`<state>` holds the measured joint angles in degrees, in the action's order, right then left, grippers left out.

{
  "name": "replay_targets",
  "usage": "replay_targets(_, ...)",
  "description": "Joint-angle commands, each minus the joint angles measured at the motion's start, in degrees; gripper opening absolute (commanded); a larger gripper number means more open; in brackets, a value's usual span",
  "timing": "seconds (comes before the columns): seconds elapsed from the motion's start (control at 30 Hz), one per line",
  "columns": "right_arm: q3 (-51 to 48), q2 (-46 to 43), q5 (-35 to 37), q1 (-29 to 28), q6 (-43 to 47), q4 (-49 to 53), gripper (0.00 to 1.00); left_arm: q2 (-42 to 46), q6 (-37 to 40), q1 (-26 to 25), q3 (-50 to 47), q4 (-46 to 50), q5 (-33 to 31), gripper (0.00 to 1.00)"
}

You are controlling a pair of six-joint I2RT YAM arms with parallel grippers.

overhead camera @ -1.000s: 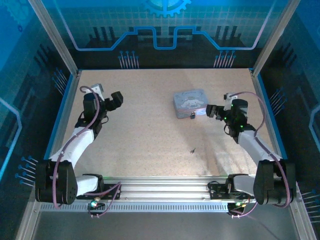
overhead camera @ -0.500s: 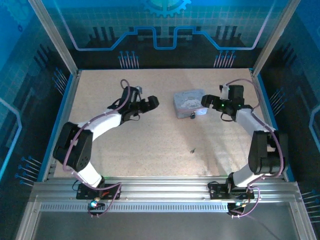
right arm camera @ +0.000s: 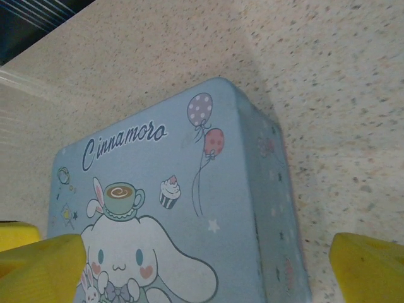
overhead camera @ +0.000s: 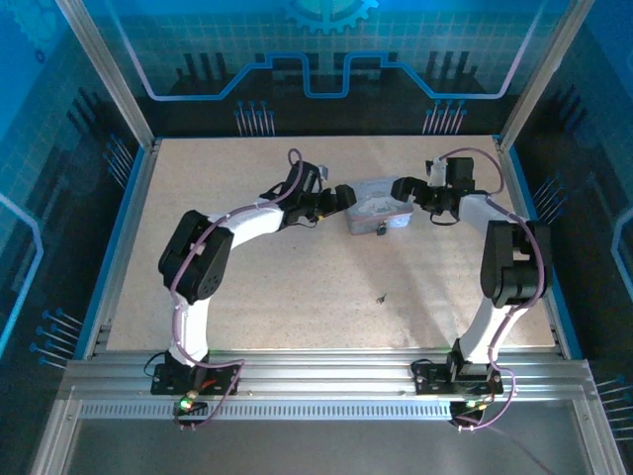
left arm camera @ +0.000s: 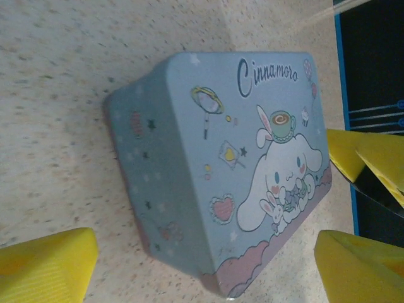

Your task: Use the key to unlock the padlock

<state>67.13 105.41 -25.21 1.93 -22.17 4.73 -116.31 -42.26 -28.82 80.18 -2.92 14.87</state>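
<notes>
The tiny dark padlock (overhead camera: 381, 229) hangs at the near edge of the silver-blue cartoon tin (overhead camera: 374, 201). The small dark key (overhead camera: 381, 296) lies alone on the table, well in front of the tin. My left gripper (overhead camera: 343, 198) is at the tin's left end and my right gripper (overhead camera: 402, 188) at its right end. In the left wrist view the left gripper (left arm camera: 205, 246) is open, its yellow fingers (left arm camera: 47, 265) wide on either side of the tin (left arm camera: 221, 170). The right gripper (right arm camera: 205, 252) is open too, its fingers (right arm camera: 369, 268) straddling the tin (right arm camera: 189, 221).
The speckled beige table (overhead camera: 257, 277) is fenced by aluminium posts and blue walls on three sides. Both arms reach across the far half of the table. Another yellow finger (left arm camera: 369, 158) shows at the right of the left wrist view.
Both arms have swung inward from the table's sides to the ends of the tin. The tin, padlock and key have not moved.
</notes>
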Motion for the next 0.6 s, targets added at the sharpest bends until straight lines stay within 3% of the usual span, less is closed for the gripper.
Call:
replay_targets(0.0, 1.16, 1.89, -5.13, 0.78, -1.7, -1.82, 1.0, -3.12, -1.33, -1.27, 4.61, 0.0, 3.57, 0.9)
replay_targets(0.57, -1.09, 1.04, -13.2, -1.35, -0.15, -2.8, 0.98, -7.9, -2.33, -1.67, 8.99, -0.98, 7.47, 0.83)
